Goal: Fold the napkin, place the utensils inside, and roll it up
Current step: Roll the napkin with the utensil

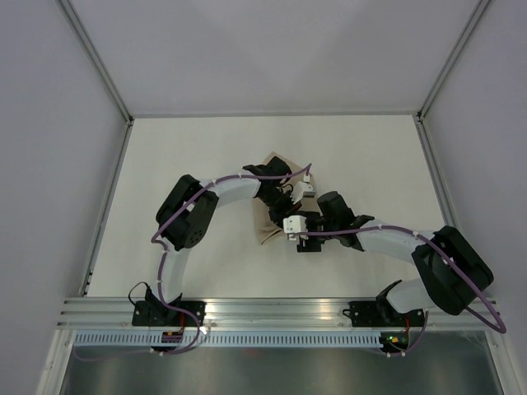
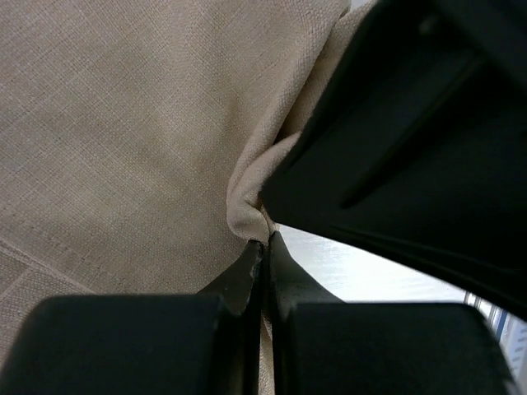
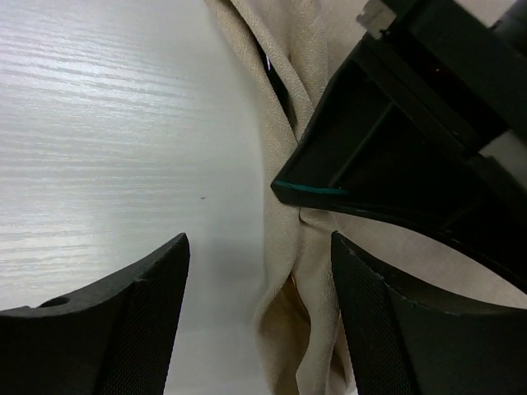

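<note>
The right gripper (image 3: 257, 255) stood released, jaws wide and holding nothing. Bare table (image 3: 99, 123) lay under one finger, and the bunched napkin (image 3: 300, 271) ran between the jaws and on ahead. Just beyond its tips the left gripper (image 2: 265, 245) was clenched on a puckered fold of the cloth. A dark sliver (image 3: 276, 78) showed in a crease farther ahead; whether it was a utensil could not be told. By my reading, folding or early rolling was in hand. Next, the right gripper would need to close on the loose edge beside the pinch, so the cloth turned evenly. No writing or brand was legible.
</note>
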